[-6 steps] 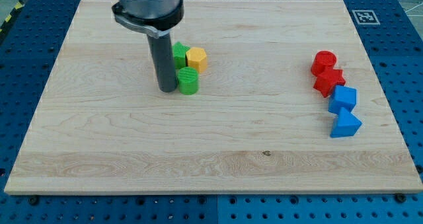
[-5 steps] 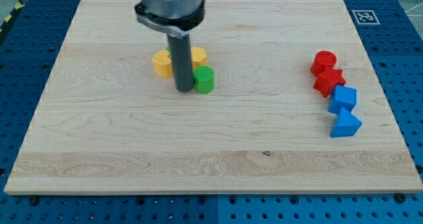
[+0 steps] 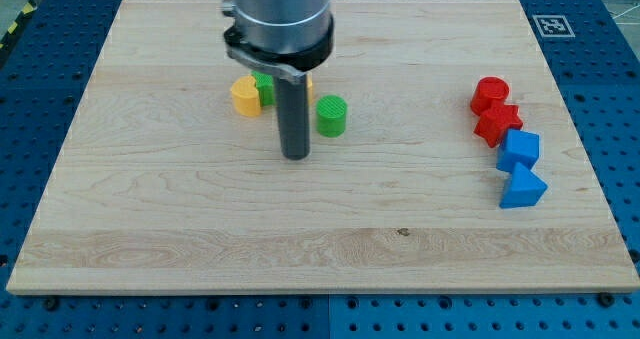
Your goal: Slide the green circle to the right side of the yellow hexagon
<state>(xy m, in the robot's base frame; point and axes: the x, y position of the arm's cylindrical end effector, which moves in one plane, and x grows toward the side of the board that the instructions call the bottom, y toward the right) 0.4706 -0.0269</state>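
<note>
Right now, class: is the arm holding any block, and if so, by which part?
Nothing is held. My tip rests on the board, just left of and below the green circle, with a gap between them.

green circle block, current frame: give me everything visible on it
The green circle block is a short, upright cylinder, bright green with a matte plastic look and faint ridges on its side. Its flat top faces up and it stands on the light wooden board, in the upper middle. It stands free: a sliver of wood separates it from my tip, which sits to the view's left and slightly below. The yellow block and another green block lie further left, past the rod; the hexagon there is mostly hidden.
</note>
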